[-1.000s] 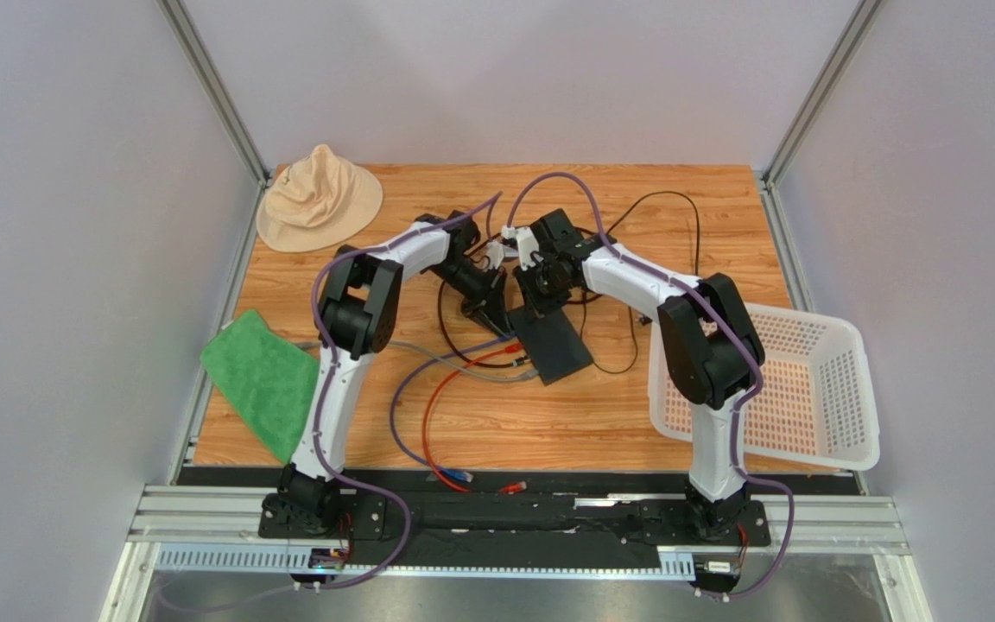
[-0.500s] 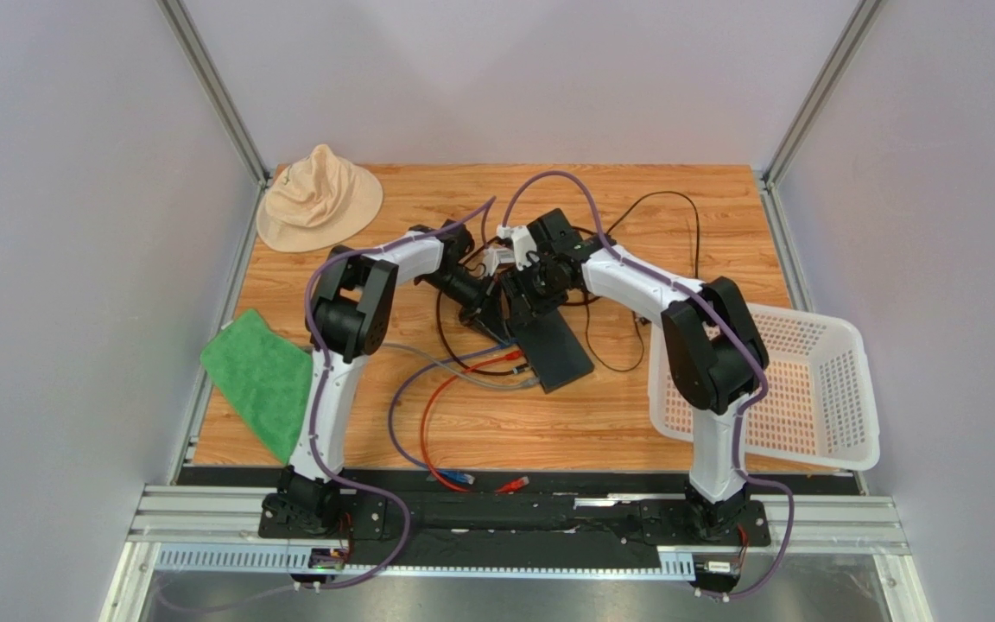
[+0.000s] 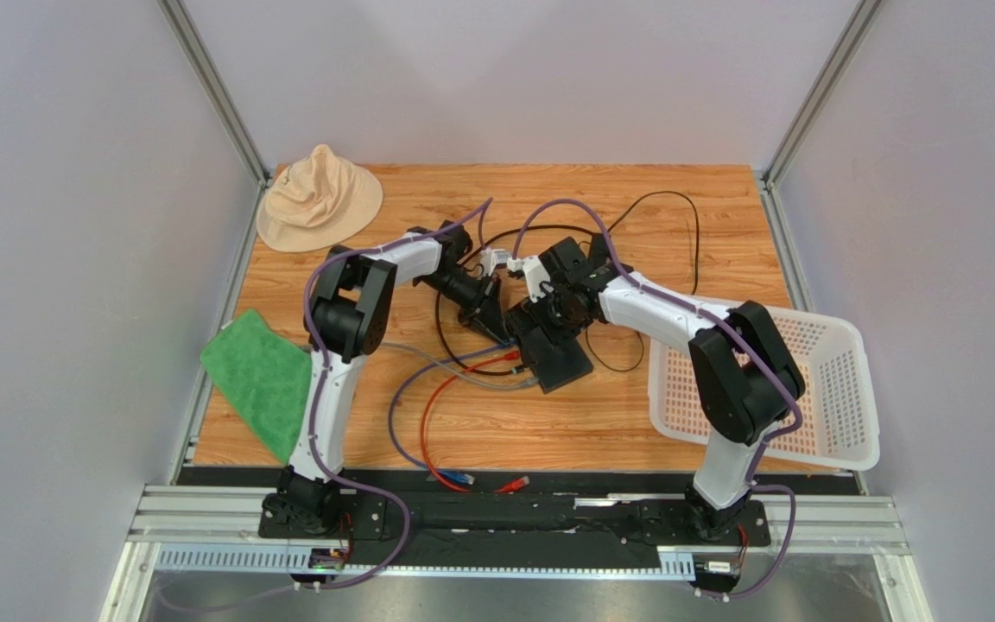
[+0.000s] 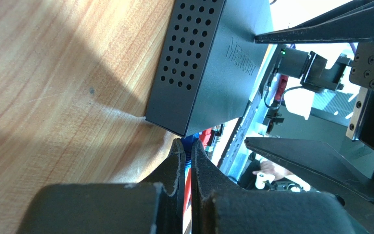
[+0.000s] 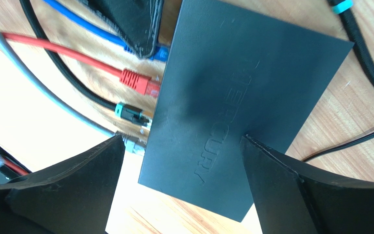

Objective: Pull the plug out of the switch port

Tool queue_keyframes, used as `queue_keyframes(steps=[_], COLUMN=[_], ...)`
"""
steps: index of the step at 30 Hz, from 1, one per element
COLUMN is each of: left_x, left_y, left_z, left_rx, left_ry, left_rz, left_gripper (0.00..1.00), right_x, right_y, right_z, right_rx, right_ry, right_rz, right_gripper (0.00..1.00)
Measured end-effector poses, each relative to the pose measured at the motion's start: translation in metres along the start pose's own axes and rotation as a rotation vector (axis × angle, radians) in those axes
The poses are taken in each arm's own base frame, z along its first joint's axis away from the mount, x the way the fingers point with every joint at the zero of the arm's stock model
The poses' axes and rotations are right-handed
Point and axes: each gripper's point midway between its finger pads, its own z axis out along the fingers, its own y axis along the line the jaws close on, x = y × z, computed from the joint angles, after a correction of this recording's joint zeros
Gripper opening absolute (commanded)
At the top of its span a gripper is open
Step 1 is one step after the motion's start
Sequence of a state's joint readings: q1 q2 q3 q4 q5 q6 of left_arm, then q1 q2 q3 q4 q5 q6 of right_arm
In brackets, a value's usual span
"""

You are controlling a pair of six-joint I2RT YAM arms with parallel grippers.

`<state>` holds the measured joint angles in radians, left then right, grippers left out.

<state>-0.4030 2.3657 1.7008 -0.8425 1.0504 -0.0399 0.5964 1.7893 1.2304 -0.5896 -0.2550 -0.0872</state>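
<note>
Right wrist showed four plugs [image 5: 137, 80] at one switch [image 5: 242, 97], unclear from above. Left gripper [image 4: 186, 148] clamped blue plug [image 5: 160, 52]; right gripper [image 5: 183, 140] gaped.

Overhead looks down, 2 wrist views close, all share switch [image 3: 561, 363]

switch [image 5: 242, 97]: flat matte-black box, embossed lettering on top, lay flat on table [image 3: 672, 207], socket edge toward the left | blue plug [image 5: 161, 52]: touched that socket edge; seated or not, unclear
</note>
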Motion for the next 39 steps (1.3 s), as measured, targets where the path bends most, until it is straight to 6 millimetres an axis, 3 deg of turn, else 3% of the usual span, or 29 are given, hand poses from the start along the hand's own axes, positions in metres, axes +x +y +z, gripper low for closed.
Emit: queue_keyframes(steps=[3,7,8,16,25,29,36,39], left_x=[0.000,0.000,0.001,0.000,-0.003,-0.005,-0.005,-0.005], left_y=[0.001,0.002,0.002,0.003,-0.001,-0.002,0.001,0.000], left_z=[0.001,0.001,0.001,0.004,0.007,0.009,0.009,0.008], left_rx=[0.002,0.003,0.004,-0.004,0.065,0.120,0.118,0.122], left_ry=[-0.002,-0.003,-0.004,0.003,0.017,0.019,0.018,0.017], left_rz=[0.002,-0.002,-0.008,-0.022,-0.049,-0.067,-0.080,-0.082], left_gripper=[0.00,0.23,0.25,0.26,0.37,0.35,0.04,0.00], right_x=[0.004,0.005,0.005,0.003,-0.006,-0.010,-0.011,-0.011], right_y=[0.001,0.001,0.001,0.006,0.012,0.014,0.014,0.014], right_z=[0.000,0.001,0.001,0.003,0.008,0.011,0.011,0.011], right_rx=[0.002,0.001,-0.001,-0.037,-0.082,-0.096,-0.100,-0.100], right_ry=[0.004,0.002,0.002,0.001,-0.015,-0.016,-0.007,-0.004], right_rz=[-0.011,-0.019,-0.020,-0.017,-0.019,-0.018,-0.011,-0.010], right_gripper=[1.00,0.99,0.99,0.98,0.99,0.99,0.99,0.99])
